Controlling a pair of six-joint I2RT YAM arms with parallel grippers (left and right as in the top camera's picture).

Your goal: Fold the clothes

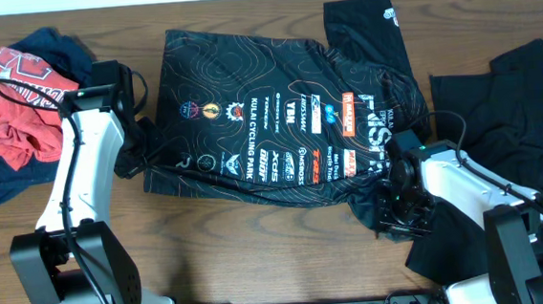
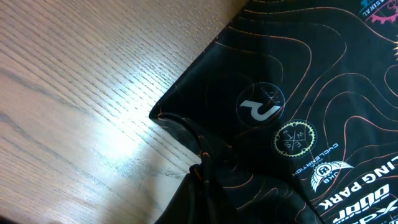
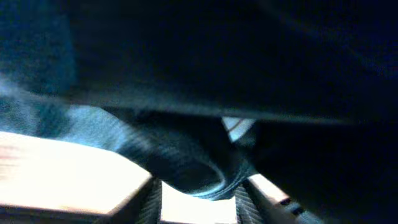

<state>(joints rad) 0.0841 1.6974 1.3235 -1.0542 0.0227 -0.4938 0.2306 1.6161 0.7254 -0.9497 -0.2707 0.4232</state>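
Jersey (image 1: pixel 269 114) in black, contour-lined and logo-strewn, lies spread across the middle of the tabletop (image 1: pixel 260 258). The left gripper (image 1: pixel 145 149) has its jaws clenched on the bunched left hem. The right gripper (image 1: pixel 399 215) sits at the near right corner, its jaws partly open at the dark cloth, though whether they are closing cannot be told. A red garment (image 1: pixel 10 113) is heaped at the left edge and a black garment (image 1: pixel 507 97) at the right.

Under my wrist: black jersey (image 2: pixel 323 81) with thin orange contour lines fills the right side. Its edge puckers into a tight gather (image 2: pixel 204 167) at near centre. White round logo (image 2: pixel 261 107) sits just left of the yellow cog logo (image 2: pixel 295 138). Bare wooden table (image 2: pixel 81 93) on the left.
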